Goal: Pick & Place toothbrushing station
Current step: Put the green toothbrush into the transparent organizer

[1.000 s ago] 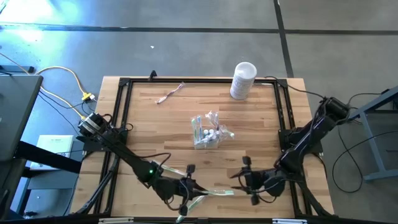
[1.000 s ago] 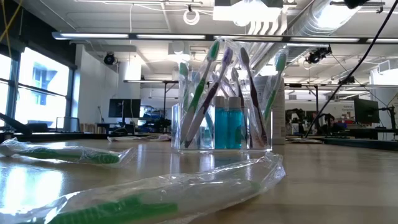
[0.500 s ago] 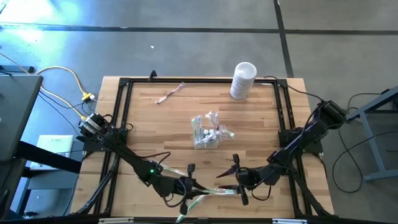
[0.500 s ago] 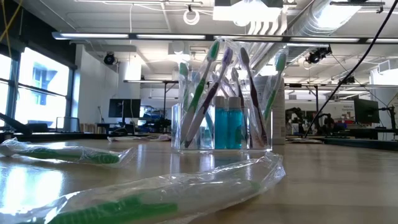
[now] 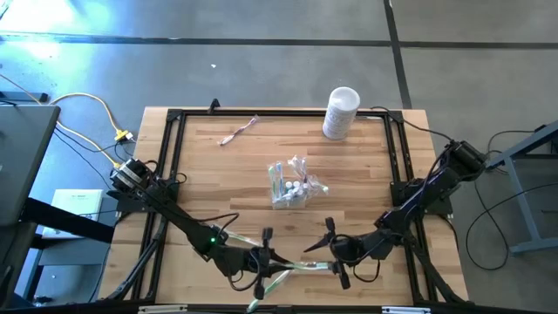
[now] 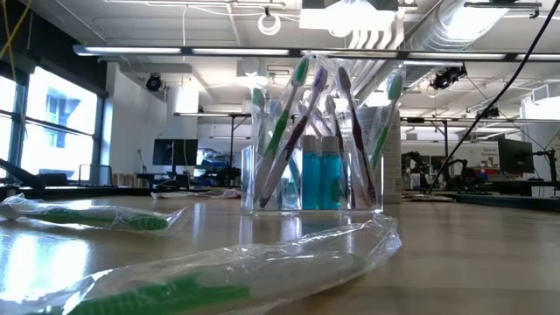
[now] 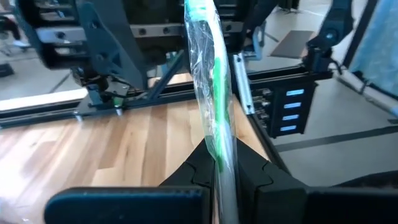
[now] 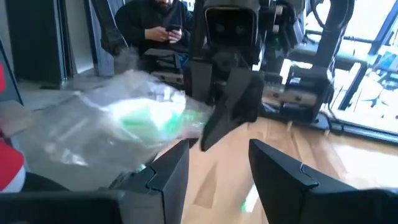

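A clear plastic cup [image 5: 289, 185] with several toothbrushes and teal tubes stands on its base mid-table; it also shows in the low view [image 6: 315, 149]. My left gripper [image 5: 266, 262], near the front edge, is shut on a green toothbrush in a clear wrapper [image 5: 301, 267]. My right gripper [image 5: 336, 253] is open just right of it, the toothbrush's free end [image 8: 149, 118] not between its fingers but beside the one nearer the front edge. Whether they touch it I cannot tell. My left gripper pinches the wrapped toothbrush near one end [image 7: 219, 163] between its two fingers. The fingers come level from the table's left and lie along it. The toothbrush sticks out ahead of the fingers toward the right gripper, its free end [image 7: 200, 15] above the table.
A white canister [image 5: 341, 112] stands at the far right. A wrapped item [image 5: 237, 131] lies at the far left. More wrapped green toothbrushes [image 6: 219, 271] lie near the front edge, one below the left gripper [image 5: 272, 284]. A person [image 8: 155, 25] sits beyond the table.
My right gripper has moved toward the table's left, up to the free end of the toothbrush that my left gripper holds, and has then kept still. The left gripper and the toothbrush have stayed in place.
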Motion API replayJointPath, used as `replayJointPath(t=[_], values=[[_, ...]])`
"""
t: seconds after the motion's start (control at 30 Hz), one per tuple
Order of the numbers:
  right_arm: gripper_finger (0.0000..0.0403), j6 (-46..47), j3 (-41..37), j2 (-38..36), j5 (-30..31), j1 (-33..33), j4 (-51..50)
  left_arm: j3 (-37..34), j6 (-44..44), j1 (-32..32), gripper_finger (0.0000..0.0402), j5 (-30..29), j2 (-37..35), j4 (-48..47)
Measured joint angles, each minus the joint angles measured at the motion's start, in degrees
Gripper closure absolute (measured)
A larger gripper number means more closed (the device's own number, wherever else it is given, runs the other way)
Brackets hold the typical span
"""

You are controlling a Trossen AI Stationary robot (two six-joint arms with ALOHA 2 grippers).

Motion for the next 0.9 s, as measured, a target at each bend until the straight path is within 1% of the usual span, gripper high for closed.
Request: replayJointPath(t=[0.07,0.3,0.47,0.53,0.63,0.73,0.83,0.87,0.9], values=[[0.0244,1.2,0.0,0.0,0.0,0.0,-0.2,0.0,0.5,0.0,0.0387,-1.3,0.0,-0.1],[0.0244,0.7,0.0,0.0,-1.4,0.0,2.0,0.0,0.8,0.0,0.0387,-4.4,0.0,-0.8],[0.0244,-1.1,0.0,0.0,-1.3,-0.1,4.0,0.0,1.5,0.0,0.0387,-4.8,0.0,-0.9],[0.0250,-2.0,0.0,0.0,-1.3,-0.1,4.3,0.0,1.5,0.0,0.0387,-4.8,0.0,-1.1],[0.0274,-2.2,0.0,0.0,-1.3,-0.2,4.2,0.0,1.5,0.0,0.0387,-4.9,0.0,-1.9],[0.0316,-2.2,0.0,0.0,-2.1,-0.5,3.8,0.0,1.5,0.0,0.0383,-5.1,0.0,-1.8],[0.0371,-2.3,0.0,0.0,-4.3,-1.1,3.7,0.0,1.5,0.0,0.0363,-5.1,0.0,-1.8],[0.0384,-2.4,0.0,0.0,-4.7,-1.3,3.7,0.0,1.5,0.0,0.0356,-4.8,0.0,-1.8],[0.0388,-2.5,0.0,0.0,-5.4,-1.5,3.6,0.0,1.5,0.0,0.0350,-4.8,0.0,-1.8]])
